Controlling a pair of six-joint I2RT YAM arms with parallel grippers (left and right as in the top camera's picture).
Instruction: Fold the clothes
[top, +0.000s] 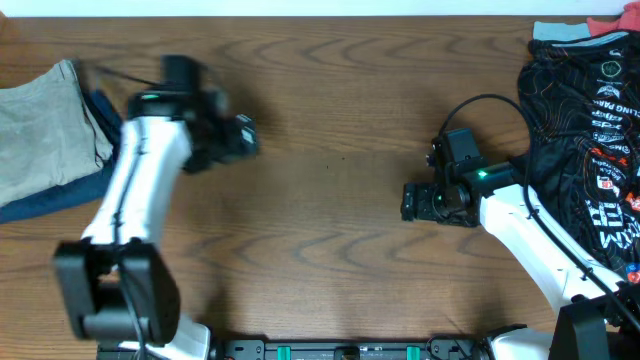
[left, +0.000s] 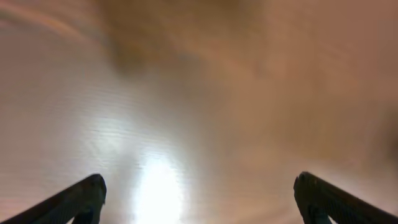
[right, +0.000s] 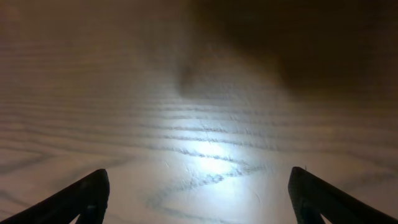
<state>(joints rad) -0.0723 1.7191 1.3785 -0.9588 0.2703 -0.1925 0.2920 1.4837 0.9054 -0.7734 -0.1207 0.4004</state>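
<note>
1. My left gripper (left: 199, 186): two dark, wedge-shaped fingers (left: 78, 200) in the lower corners of the wrist view. They are spread wide with nothing between them. The table (left: 249, 93) beneath is a brown blur.
2. My right gripper (right: 199, 177): the same dark wedges, jaws equally wide and empty, above sharp, wavy wood grain with a bright patch of glare.
3. Khaki shorts (top: 40, 125): at the table's left end, well apart from both grippers, the left one nearer. Soft beige cotton in a flat, roughly rectangular fold. The frame edge cuts them off, so I cannot tell the long axis. One corner points toward the far edge.
4. Navy garment (top: 50, 198): under the shorts, showing as a dark strip along their near side.
5. Black jersey (top: 585, 130): crumpled, with white and red print, at the far right beside my right arm.
</note>
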